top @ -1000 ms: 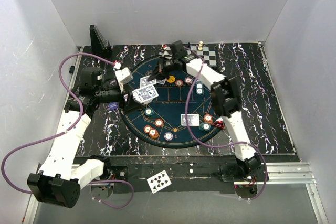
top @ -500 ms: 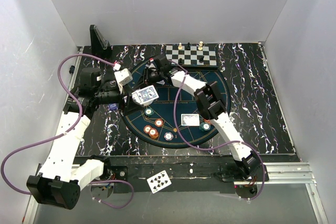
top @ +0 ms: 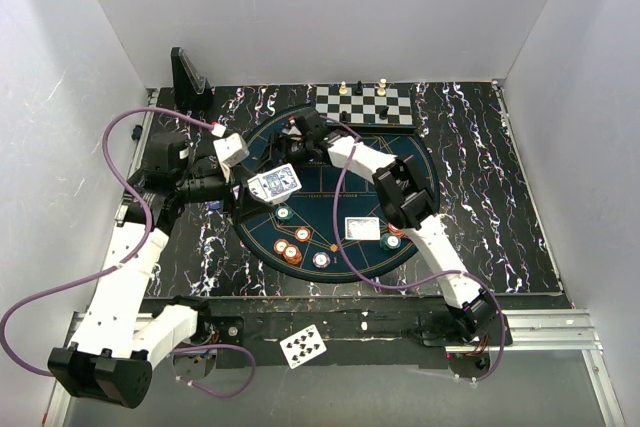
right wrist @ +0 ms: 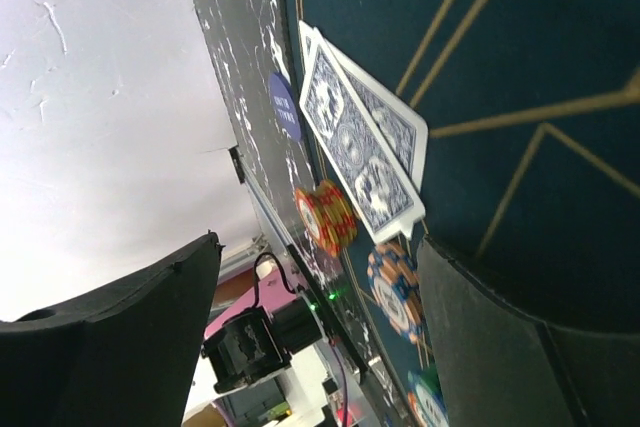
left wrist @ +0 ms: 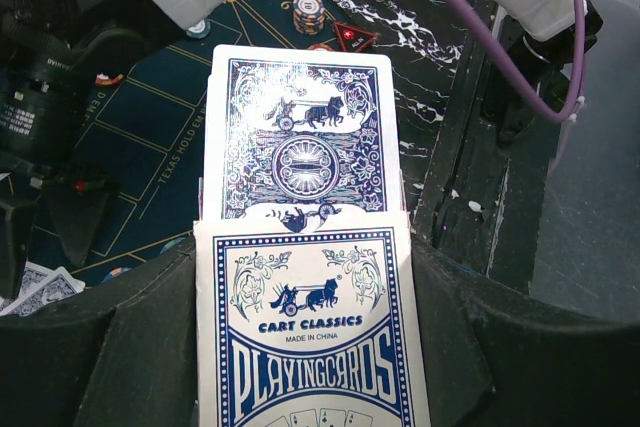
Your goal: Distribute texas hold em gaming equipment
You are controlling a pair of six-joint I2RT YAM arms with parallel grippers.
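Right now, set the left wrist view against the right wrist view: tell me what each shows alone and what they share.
Only the left wrist view shows the card box printed Cart Classics, gripped by the left gripper, with a blue-backed card sliding out of it, and a red triangular marker.

Only the right wrist view shows a small blue disc off the mat.

Both show the dark-blue mat, stacked chips and two face-down cards lying overlapped.
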